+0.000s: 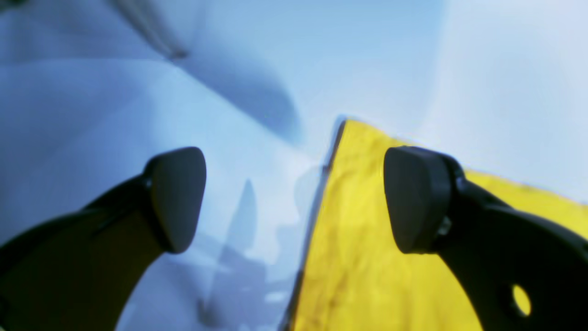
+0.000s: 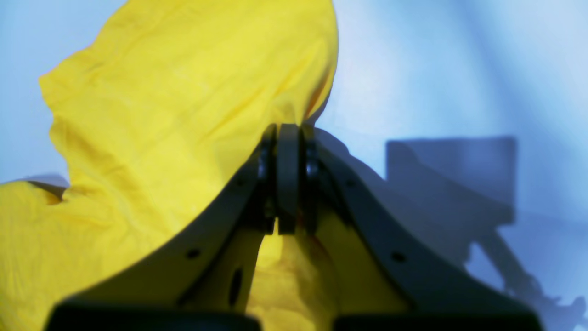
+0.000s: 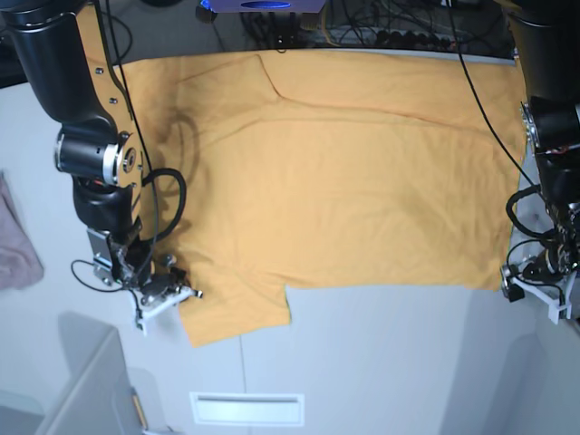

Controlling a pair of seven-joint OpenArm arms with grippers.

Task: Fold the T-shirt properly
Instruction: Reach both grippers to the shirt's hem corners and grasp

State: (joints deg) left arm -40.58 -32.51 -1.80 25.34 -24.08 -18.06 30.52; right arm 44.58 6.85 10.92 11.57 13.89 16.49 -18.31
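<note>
The orange-yellow T-shirt lies spread flat on the white table, with one sleeve pointing toward the front edge. My right gripper is at that sleeve's left edge. In the right wrist view it is shut, with the shirt's cloth bunched and lifted around the fingertips. My left gripper is at the shirt's right lower corner. In the left wrist view it is open, and the shirt's edge runs between the two pads.
A pinkish-mauve cloth lies at the table's left edge. Cables run along the back behind the shirt. A grey box stands at the front left. A slot is set in the table's front.
</note>
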